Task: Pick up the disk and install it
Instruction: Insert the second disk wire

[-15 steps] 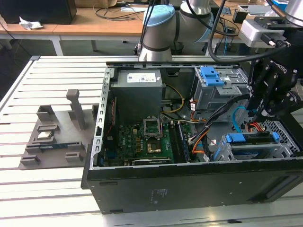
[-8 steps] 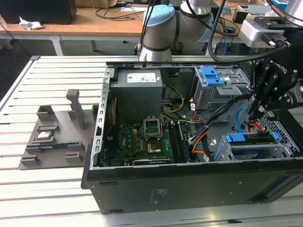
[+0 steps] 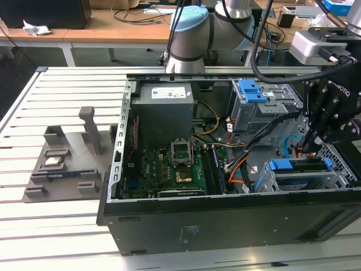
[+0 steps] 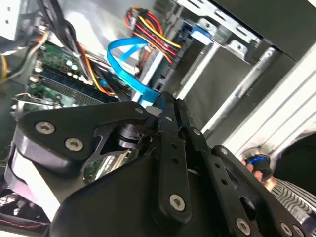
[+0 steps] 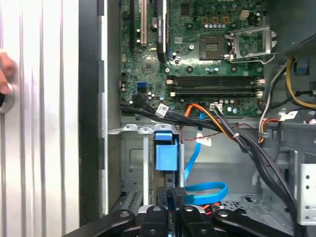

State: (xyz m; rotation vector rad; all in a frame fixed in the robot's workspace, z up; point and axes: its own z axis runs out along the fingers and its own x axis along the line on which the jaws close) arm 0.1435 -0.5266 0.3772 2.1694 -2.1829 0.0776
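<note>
In the exterior view the disk [image 3: 298,165] lies in the drive cage at the right front corner of the open computer case [image 3: 169,217]; its blue bracket and a strip of silver show. My gripper [image 3: 313,148] hangs just above the disk's far edge, among the cables. In the first wrist view the disk's blue bracket [image 5: 164,150] sits in the grey cage right ahead of my gripper [image 5: 178,193]. The fingers are almost closed, most likely with something thin between them. In the second wrist view my gripper [image 4: 166,102] points at a blue flat cable [image 4: 126,59].
Black, orange and blue cables [image 3: 256,141] cross the case beside the cage. A second cage with a blue bracket [image 3: 252,90] and the grey power supply [image 3: 166,107] stand farther back. A person's fingers [image 5: 5,74] rest on the slatted table outside the case wall. A grey fixture [image 3: 62,164] lies at the exterior view's left.
</note>
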